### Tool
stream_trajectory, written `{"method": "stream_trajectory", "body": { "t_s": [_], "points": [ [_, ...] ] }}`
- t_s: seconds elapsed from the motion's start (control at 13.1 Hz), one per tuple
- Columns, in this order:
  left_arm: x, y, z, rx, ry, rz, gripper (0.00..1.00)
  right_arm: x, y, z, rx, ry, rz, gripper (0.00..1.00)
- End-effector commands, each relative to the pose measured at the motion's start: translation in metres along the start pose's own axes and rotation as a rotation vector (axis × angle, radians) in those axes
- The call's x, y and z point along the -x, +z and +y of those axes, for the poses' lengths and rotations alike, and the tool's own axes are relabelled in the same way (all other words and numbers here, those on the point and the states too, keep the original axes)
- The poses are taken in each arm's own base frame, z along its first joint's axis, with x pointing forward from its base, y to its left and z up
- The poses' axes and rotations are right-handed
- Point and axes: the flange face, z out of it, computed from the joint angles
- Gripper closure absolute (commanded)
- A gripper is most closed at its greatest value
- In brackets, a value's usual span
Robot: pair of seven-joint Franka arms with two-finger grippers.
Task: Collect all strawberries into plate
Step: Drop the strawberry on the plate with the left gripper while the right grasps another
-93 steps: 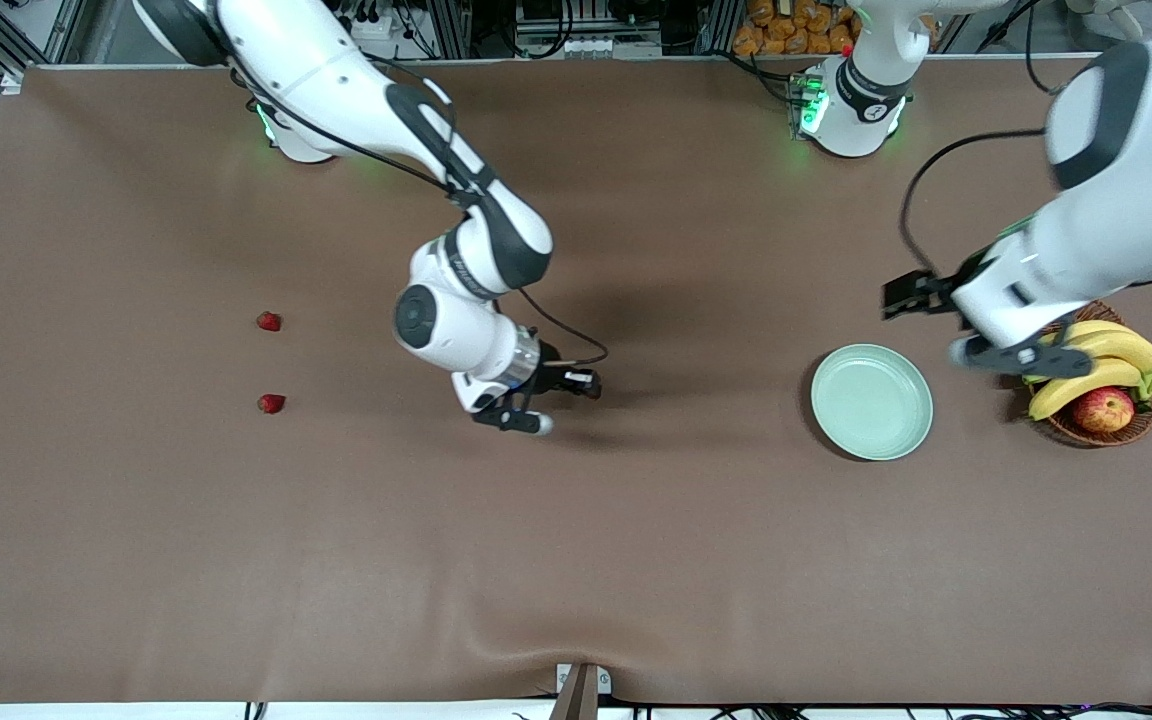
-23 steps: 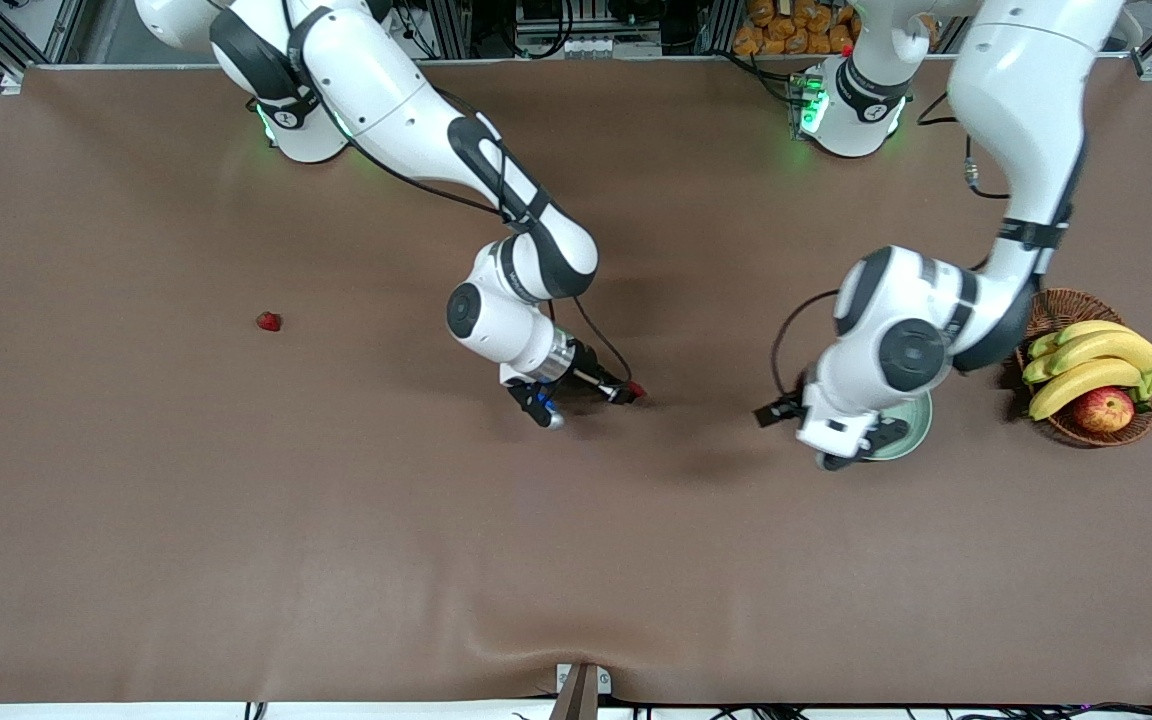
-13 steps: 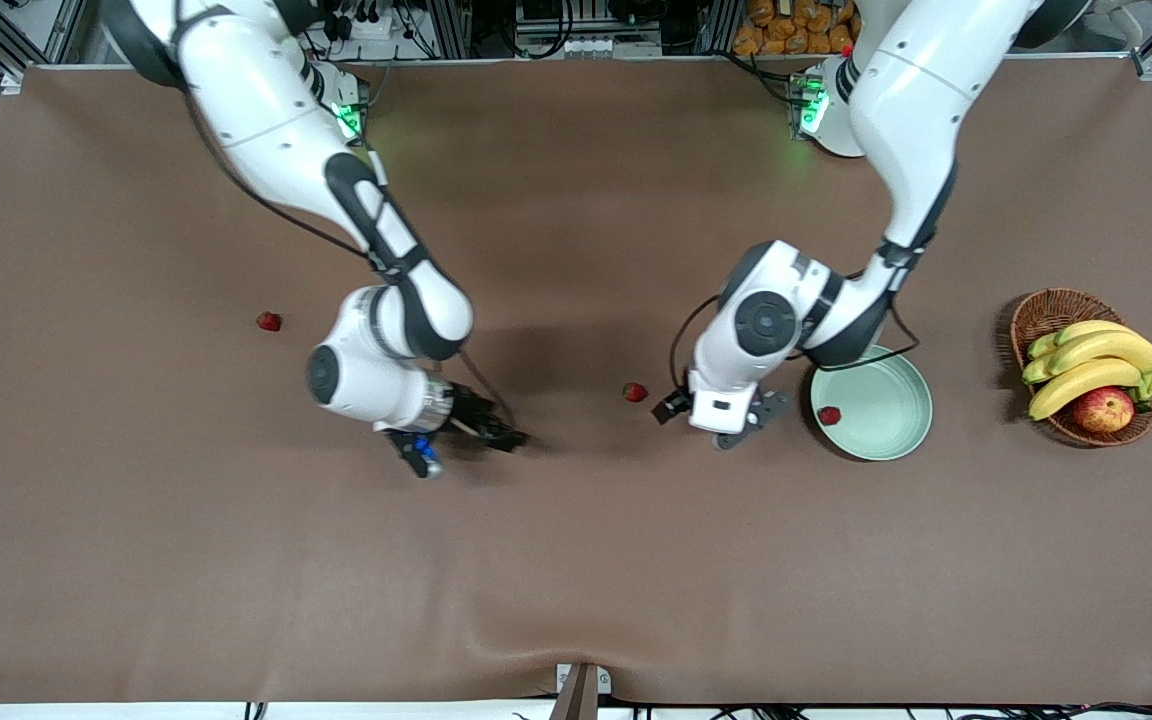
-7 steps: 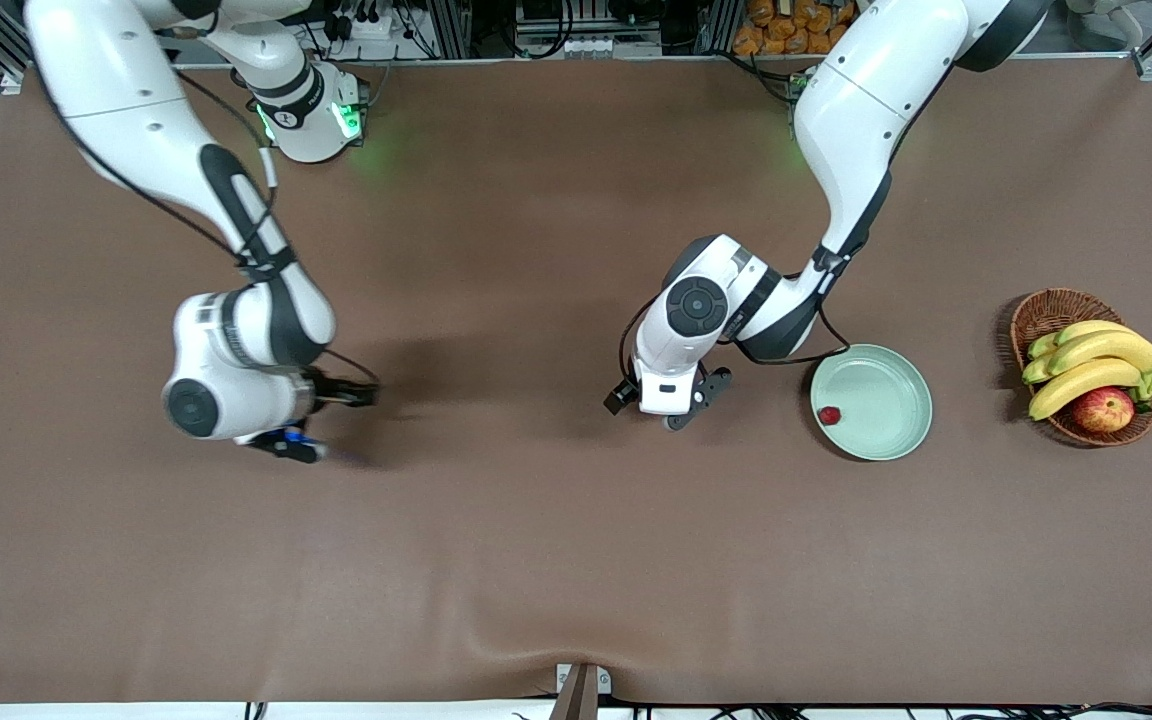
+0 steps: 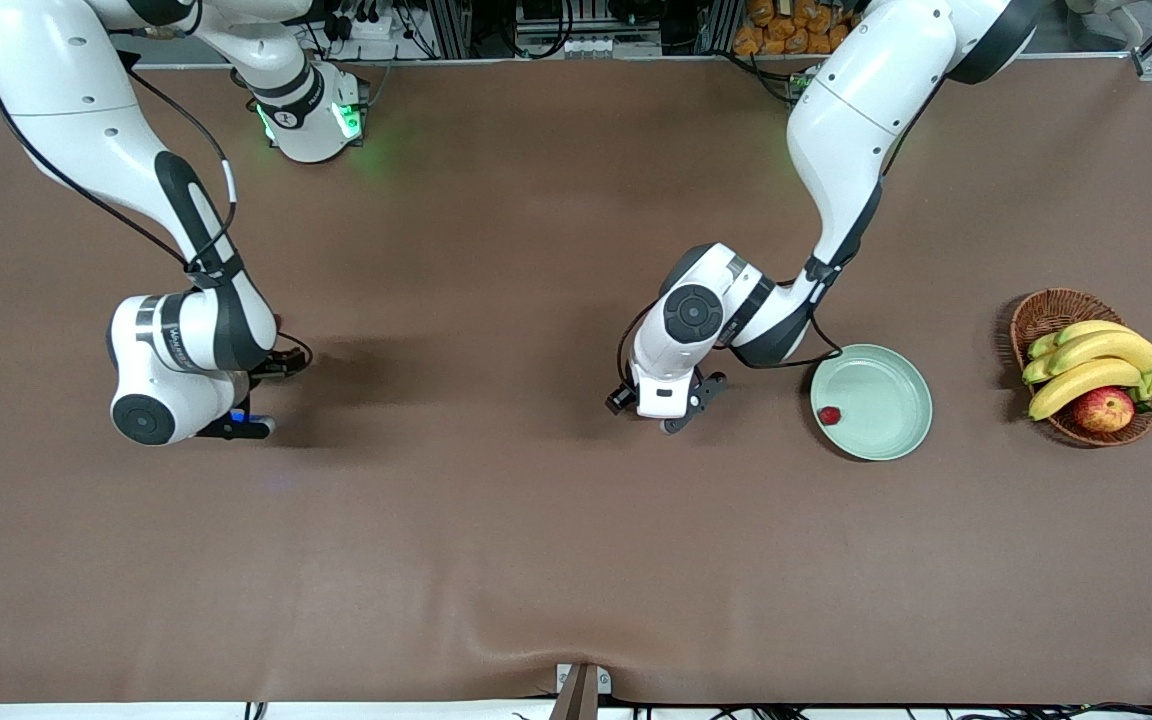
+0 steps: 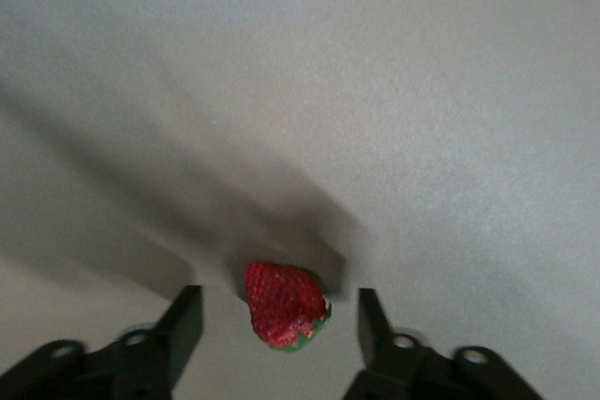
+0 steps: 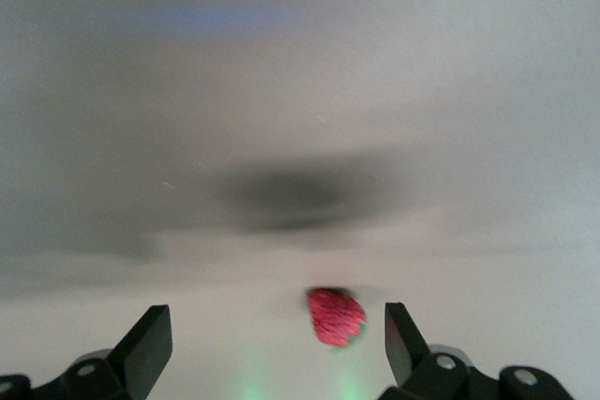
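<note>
3 strawberries: 1 in the plate, 1 between each gripper's fingers.

1 strawberry (image 5: 829,415) lies in the mint-green plate (image 5: 894,432), near its rim. The left gripper (image 6: 275,302) is low over the middle of the brown table (image 5: 536,560), fingers (image 6: 186,316) spread either side of a second strawberry (image 6: 284,306), with gaps showing. The right gripper (image 7: 272,320), toward the right arm's end, is spread wide around a third strawberry (image 7: 336,316), seemingly lying on the table.
</note>
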Motion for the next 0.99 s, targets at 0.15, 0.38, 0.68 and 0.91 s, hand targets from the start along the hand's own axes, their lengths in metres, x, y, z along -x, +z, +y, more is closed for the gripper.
{"method": "stream_trajectory", "body": {
  "t_s": [0.15,0.38,0.68,0.91],
  "points": [
    [-0.015,-0.015,0.007,0.033,0.087,0.026,1.00,0.015,0.028,0.025,0.017,-0.007,-0.087,0.00],
    [-0.045,-0.070,0.004,0.036,0.093,0.056,1.00,0.018,0.042,0.026,0.015,-0.026,-0.115,0.08],
    [-0.101,-0.131,-0.048,-0.127,0.262,0.043,1.00,0.014,0.054,0.026,0.013,-0.056,-0.132,0.27],
    [-0.159,-0.149,-0.111,-0.201,0.409,-0.002,1.00,0.010,0.063,0.027,0.009,-0.074,-0.144,0.40]
  ]
}}
